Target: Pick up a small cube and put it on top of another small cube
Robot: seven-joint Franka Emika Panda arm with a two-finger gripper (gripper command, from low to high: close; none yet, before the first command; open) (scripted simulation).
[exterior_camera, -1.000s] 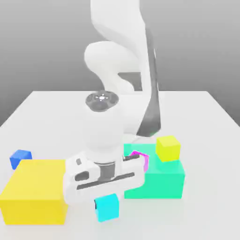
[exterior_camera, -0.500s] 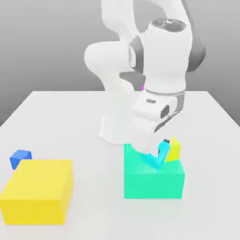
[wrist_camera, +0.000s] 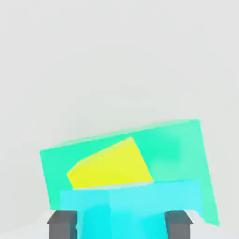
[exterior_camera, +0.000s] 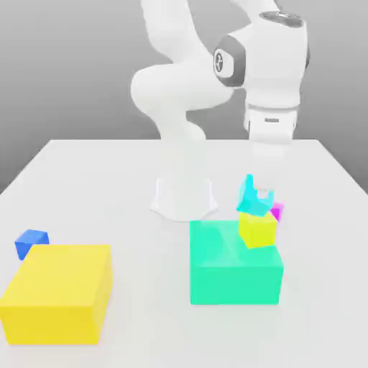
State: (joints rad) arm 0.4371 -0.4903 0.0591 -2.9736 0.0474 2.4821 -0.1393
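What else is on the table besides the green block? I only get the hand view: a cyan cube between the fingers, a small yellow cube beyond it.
Observer: A large yellow block sits toward the exterior view's left, apart from the green block.
Operator: Any other small cubes?
Observer: A small blue cube lies just behind that large yellow block.
Operator: Anything close to the small yellow cube?
Observer: A small magenta cube peeks out from behind the small yellow cube, on the exterior view's right.
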